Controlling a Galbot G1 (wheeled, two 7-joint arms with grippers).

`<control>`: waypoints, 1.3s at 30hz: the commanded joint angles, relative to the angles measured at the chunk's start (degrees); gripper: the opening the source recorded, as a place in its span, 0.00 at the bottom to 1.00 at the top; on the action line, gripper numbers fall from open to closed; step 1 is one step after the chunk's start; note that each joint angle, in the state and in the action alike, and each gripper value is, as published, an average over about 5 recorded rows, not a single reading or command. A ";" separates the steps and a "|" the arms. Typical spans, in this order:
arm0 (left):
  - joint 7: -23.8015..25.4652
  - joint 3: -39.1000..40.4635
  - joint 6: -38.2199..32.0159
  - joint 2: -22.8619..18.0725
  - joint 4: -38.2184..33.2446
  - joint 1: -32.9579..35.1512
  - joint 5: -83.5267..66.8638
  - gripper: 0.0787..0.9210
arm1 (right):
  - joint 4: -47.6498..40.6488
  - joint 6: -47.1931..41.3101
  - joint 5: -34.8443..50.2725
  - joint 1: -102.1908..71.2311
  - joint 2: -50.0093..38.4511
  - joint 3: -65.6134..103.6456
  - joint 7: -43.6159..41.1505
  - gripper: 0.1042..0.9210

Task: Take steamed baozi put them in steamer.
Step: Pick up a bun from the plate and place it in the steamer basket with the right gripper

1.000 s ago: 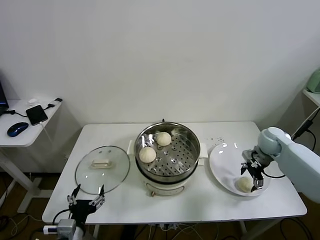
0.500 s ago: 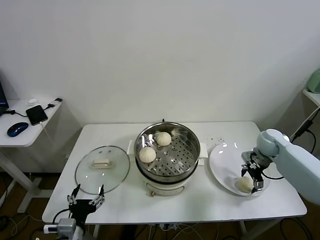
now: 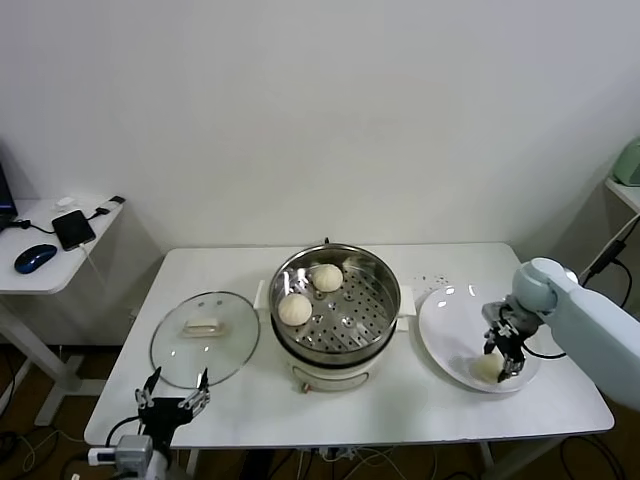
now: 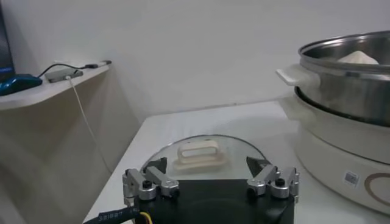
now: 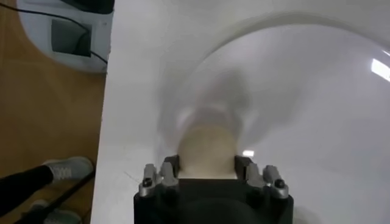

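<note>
Left gripper (image 3: 172, 405) waits spread open near the round glass lid (image 3: 205, 337). Two cream-white dough buns (image 3: 294, 308) sit in the shiny stainless-steel steamer (image 3: 335, 301). On the flat white plate (image 3: 445, 320), the right gripper (image 3: 503, 358) straddles another bun (image 5: 206, 150), not visibly clamped. Next, I judge: squeeze gently, lift, carry leftward.

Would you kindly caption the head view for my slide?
Right gripper straddles the last baozi on the plate; two already in the steamer.

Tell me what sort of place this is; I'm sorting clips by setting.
Probably a lab or office test room, not a kitchen: a plain white table against a bare wall, a side desk with a blue computer mouse, and a steel electric steamer.
</note>
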 commanded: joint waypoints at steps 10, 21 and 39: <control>-0.40 0.11 -0.43 -2.81 0.86 -1.63 0.80 0.88 | 2.15 -3.08 11.54 25.63 -0.09 -14.16 -2.17 0.52; -1.38 -0.72 -1.76 -2.81 0.91 -2.50 2.02 0.88 | -0.07 -8.11 29.58 53.64 15.42 -32.89 -3.81 0.53; -1.50 -0.21 -1.78 -2.81 -1.80 -1.54 1.80 0.88 | 5.21 43.01 28.41 49.27 24.12 -47.04 6.50 0.53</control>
